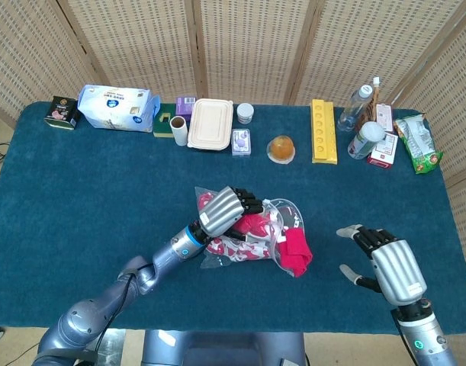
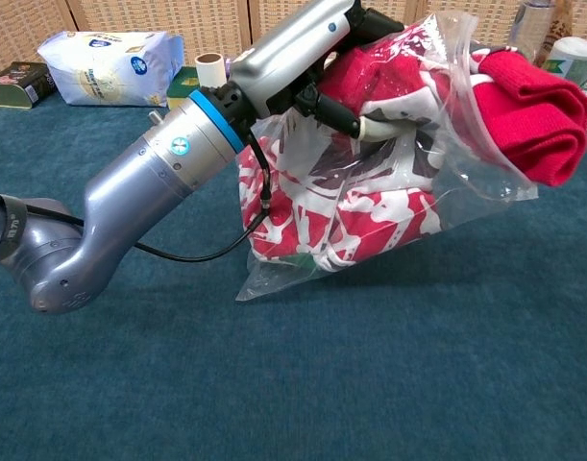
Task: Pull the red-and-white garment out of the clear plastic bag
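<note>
My left hand [image 1: 226, 210] [image 2: 307, 46] grips the top of the clear plastic bag [image 1: 257, 245] [image 2: 370, 202] and holds it lifted off the blue table. Inside is the red-and-white garment [image 1: 236, 245] [image 2: 355, 206]; its plain red end [image 1: 297, 252] [image 2: 528, 106] sticks out of the bag's mouth on the right. My right hand [image 1: 389, 263] is open, fingers spread, high over the table right of the bag and apart from it. The chest view does not show it.
Along the table's far edge [image 1: 255, 107] stand a tissue pack [image 1: 114, 107], a dark tin [image 1: 62, 112], a paper roll [image 1: 178, 130], a beige lunch box [image 1: 210, 123], an orange jelly cup [image 1: 281, 149], a yellow tray [image 1: 322, 131], bottles [image 1: 356, 107] and snack packs [image 1: 417, 142].
</note>
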